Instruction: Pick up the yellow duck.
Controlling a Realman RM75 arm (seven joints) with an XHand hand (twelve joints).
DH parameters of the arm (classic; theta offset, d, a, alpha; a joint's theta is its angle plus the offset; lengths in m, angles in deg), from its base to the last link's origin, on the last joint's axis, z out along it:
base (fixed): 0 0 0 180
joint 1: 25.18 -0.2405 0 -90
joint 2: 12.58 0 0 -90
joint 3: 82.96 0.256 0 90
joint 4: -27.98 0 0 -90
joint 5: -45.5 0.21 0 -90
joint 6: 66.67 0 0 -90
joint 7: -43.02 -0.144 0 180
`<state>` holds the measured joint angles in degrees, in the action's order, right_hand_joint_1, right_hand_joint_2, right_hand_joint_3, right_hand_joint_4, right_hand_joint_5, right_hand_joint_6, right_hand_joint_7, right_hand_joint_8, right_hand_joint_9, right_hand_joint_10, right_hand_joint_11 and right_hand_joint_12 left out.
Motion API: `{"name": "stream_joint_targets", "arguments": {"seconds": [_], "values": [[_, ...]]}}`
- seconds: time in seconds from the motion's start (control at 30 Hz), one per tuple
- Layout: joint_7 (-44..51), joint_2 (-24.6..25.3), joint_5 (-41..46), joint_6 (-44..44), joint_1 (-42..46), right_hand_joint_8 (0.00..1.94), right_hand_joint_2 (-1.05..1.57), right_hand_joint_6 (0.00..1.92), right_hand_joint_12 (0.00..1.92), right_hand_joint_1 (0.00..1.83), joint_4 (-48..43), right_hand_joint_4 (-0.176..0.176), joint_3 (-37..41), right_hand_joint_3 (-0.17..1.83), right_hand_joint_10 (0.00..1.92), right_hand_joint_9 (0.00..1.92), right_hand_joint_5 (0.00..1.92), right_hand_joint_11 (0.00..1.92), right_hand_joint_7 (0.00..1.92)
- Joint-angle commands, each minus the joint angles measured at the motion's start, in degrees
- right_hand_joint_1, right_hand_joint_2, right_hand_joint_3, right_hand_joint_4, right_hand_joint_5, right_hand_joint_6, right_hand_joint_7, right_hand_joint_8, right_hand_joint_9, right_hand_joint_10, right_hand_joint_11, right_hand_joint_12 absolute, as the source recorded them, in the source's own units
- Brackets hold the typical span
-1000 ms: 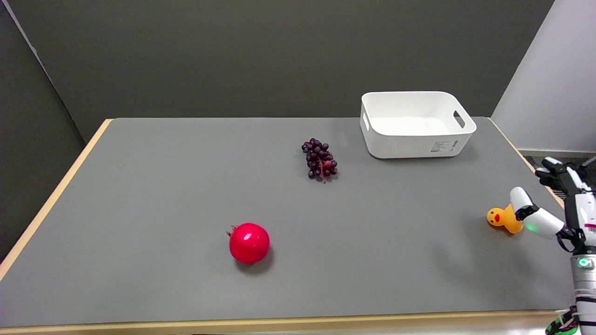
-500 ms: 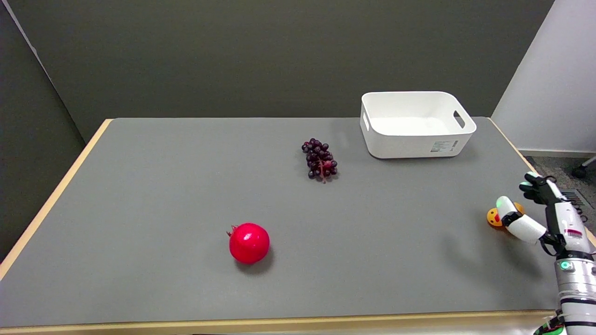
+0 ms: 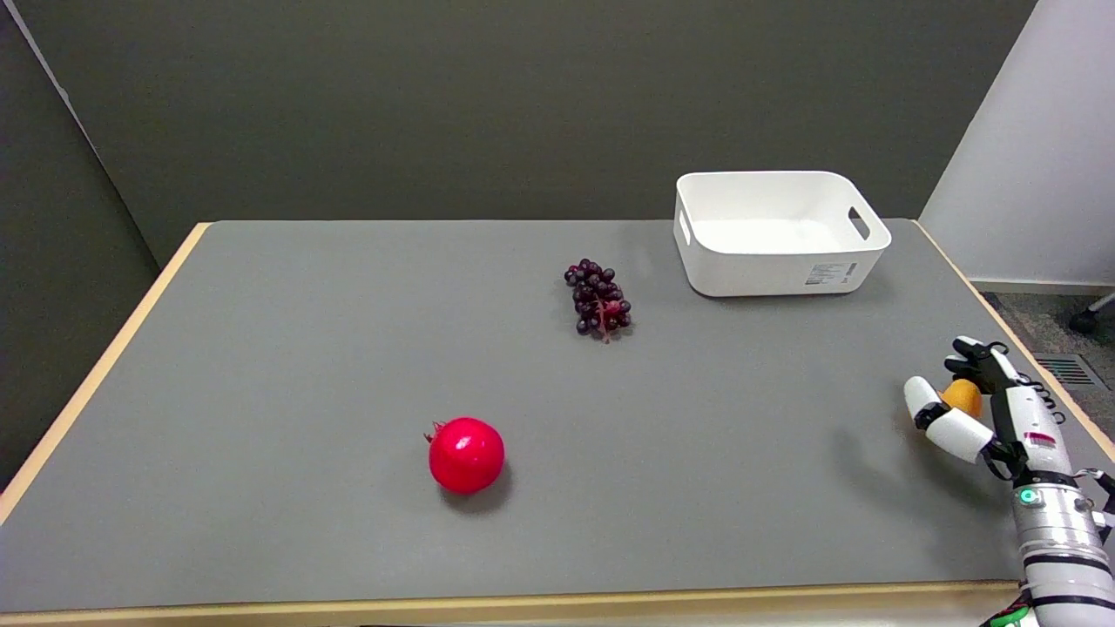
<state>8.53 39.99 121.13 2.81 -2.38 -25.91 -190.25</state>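
The yellow duck (image 3: pixel 962 396) sits near the table's right edge, and only an orange patch of it shows. My right hand (image 3: pixel 1002 420) wraps around it from the right. The white thumb (image 3: pixel 925 409) stands in front and hides the duck's head. The dark fingers (image 3: pixel 976 357) curve over its far side. The fingers are still spread apart. Whether they touch the duck I cannot tell.
A red pomegranate (image 3: pixel 466 455) lies at the front middle of the grey table (image 3: pixel 305 366). A dark grape bunch (image 3: pixel 598 298) lies at the centre back. A white bin (image 3: pixel 778 231) stands at the back right. The table's right edge runs close by the hand.
My right hand has come down toward the duck. It now straddles the duck, and its thumb covers the duck's head. The duck has stayed in place.
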Motion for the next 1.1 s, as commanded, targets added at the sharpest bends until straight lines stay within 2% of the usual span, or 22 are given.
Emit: {"name": "stream_joint_targets", "arguments": {"seconds": [0.03, 0.2, 0.3, 0.37, 0.43, 0.5, 0.57, 0.63, 0.7, 0.87, 0.93, 1.0, 1.07, 1.1], "values": [[-0.3, 0.5, 0.0, -2.0, -4.1, 0.56, 0.64, 0.43, 1.29, 0.46, 2.7, -0.052, -3.6, 0.82, 1.0, 0.31, 0.23, 0.08, 0.42], [-0.3, 1.4, 0.0, 0.6, -5.4, 0.56, 0.65, 0.46, 1.35, 0.47, 4.4, -0.05, -4.9, 0.83, 1.01, 0.34, 0.25, 0.14, 0.42], [-0.3, 2.3, -0.1, 3.2, -6.8, 0.69, 0.67, 0.61, 1.54, 0.52, 6.3, -0.058, -6.1, 0.84, 1.14, 0.48, 0.33, 0.29, 0.55], [-0.3, 2.8, -0.1, 4.7, -7.6, 1.0, 0.72, 0.99, 1.78, 0.67, 7.4, -0.084, -6.6, 0.86, 1.3, 0.64, 0.47, 0.34, 0.7], [-0.3, 3.4, -0.1, 6.3, -8.3, 1.4, 0.75, 1.25, 1.92, 0.76, 8.5, -0.11, -7.3, 0.86, 1.45, 0.77, 0.57, 0.22, 0.75], [-0.3, 3.8, -0.1, 7.8, -8.9, 1.64, 1.07, 1.56, 1.92, 1.0, 9.5, -0.102, -7.6, 0.49, 1.74, 0.86, 0.67, 0.04, 0.81], [-0.3, 3.9, -0.2, 8.2, -9.3, 1.74, 0.95, 1.56, 1.92, 1.01, 10.0, -0.095, -7.9, 0.68, 1.86, 0.84, 0.73, 0.06, 0.82], [-0.3, 3.9, -0.2, 8.2, -9.6, 1.87, 0.9, 1.58, 1.92, 1.01, 10.2, -0.074, -8.3, 0.78, 1.91, 0.85, 0.76, 0.05, 0.79], [-0.3, 3.8, -0.5, 8.2, -10.1, 1.93, 0.85, 1.59, 1.92, 1.01, 10.6, -0.051, -8.9, 0.85, 1.92, 0.84, 0.78, 0.1, 0.76], [-0.6, 4.0, -0.8, 8.3, -11.6, 1.94, 0.79, 1.69, 1.92, 0.98, 12.0, -0.007, -9.8, 1.03, 1.92, 0.86, 0.79, 0.19, 0.84], [-0.9, 4.0, -0.9, 8.6, -12.4, 1.94, 0.8, 1.89, 1.92, 0.87, 12.4, -0.04, -10.2, 0.81, 1.92, 0.96, 0.8, 0.33, 0.9], [-0.9, 4.0, -1.7, 9.1, -12.8, 1.94, 0.79, 1.92, 1.92, 0.88, 12.7, -0.027, -10.1, 0.77, 1.92, 1.04, 0.79, 0.41, 0.95], [-1.2, 3.8, -2.8, 9.7, -13.5, 1.94, 0.71, 1.92, 1.92, 0.91, 13.0, 0.011, -9.7, 0.87, 1.92, 1.16, 0.83, 0.6, 1.06], [-1.6, 3.7, -3.3, 10.1, -14.0, 1.94, 0.7, 1.92, 1.92, 0.92, 13.0, 0.017, -9.7, 0.88, 1.92, 1.19, 0.84, 0.64, 1.09]]}}
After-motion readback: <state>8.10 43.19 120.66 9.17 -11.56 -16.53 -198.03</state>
